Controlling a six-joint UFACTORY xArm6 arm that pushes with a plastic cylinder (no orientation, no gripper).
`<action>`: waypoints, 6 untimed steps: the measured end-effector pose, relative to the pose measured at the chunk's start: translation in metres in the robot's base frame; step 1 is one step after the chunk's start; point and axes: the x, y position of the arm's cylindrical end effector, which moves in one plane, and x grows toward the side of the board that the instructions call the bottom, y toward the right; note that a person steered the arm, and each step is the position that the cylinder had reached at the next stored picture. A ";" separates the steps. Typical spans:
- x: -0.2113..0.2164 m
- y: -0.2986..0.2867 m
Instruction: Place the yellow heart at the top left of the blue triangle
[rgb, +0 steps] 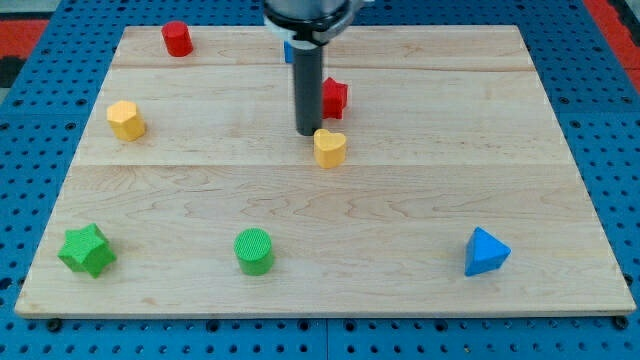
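The yellow heart lies near the middle of the wooden board. The blue triangle sits near the view's bottom right, far from the heart. My tip stands just at the heart's upper left, touching or almost touching it. The dark rod rises from there toward the view's top.
A red block sits just right of the rod. A blue block is mostly hidden behind the rod. A red cylinder is at top left, a yellow hexagon at left, a green star and a green cylinder along the bottom.
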 end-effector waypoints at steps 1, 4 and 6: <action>0.015 -0.007; 0.005 0.080; 0.041 0.101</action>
